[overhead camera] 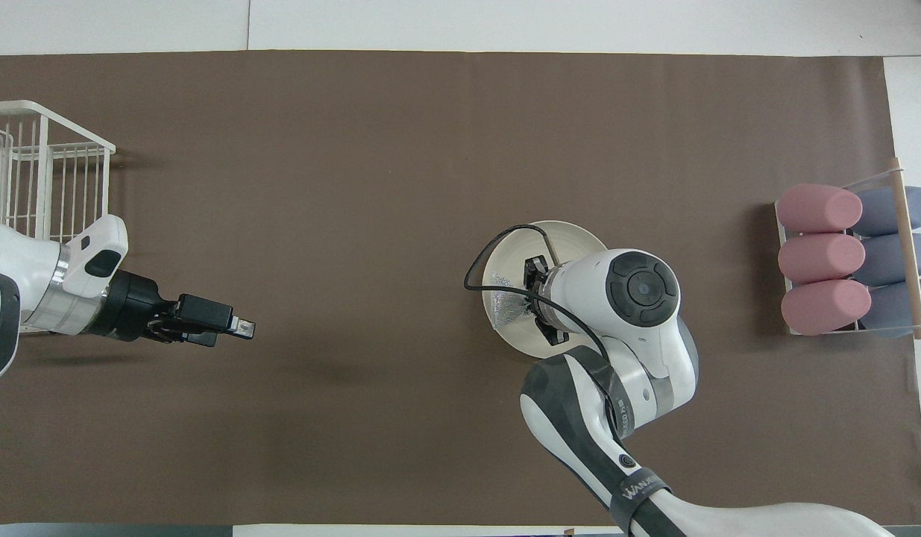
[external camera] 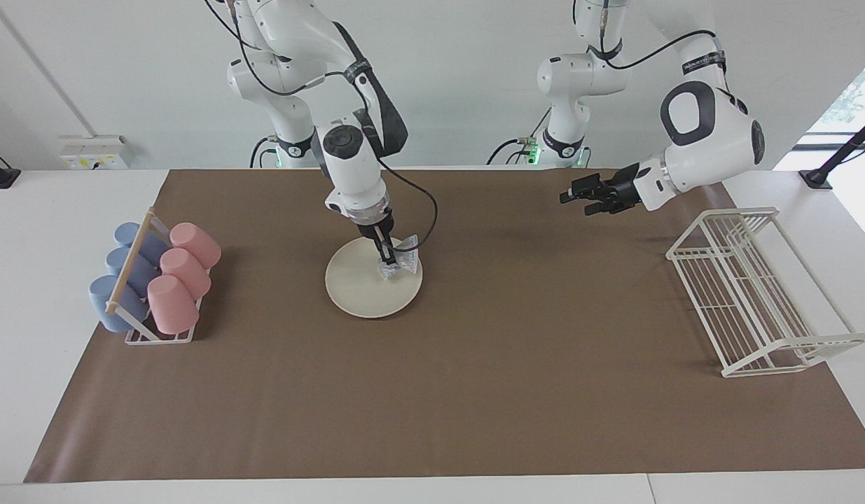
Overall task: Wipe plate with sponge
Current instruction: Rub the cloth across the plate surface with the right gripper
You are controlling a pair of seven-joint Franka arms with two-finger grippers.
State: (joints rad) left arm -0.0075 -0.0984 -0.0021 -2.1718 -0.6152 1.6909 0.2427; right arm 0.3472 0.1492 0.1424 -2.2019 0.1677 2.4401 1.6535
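The cream-white plate lies on the brown mat, a little toward the right arm's end of the table. My right gripper points down over the plate and is shut on the sponge, a small silvery-grey wad. The sponge rests on the plate's surface at the side toward the left arm. The right wrist hides much of the plate in the overhead view. My left gripper hangs open and empty in the air, over the mat near the wire rack.
A small rack of pink and blue cups stands at the right arm's end of the mat. A white wire rack stands at the left arm's end. The brown mat covers most of the table.
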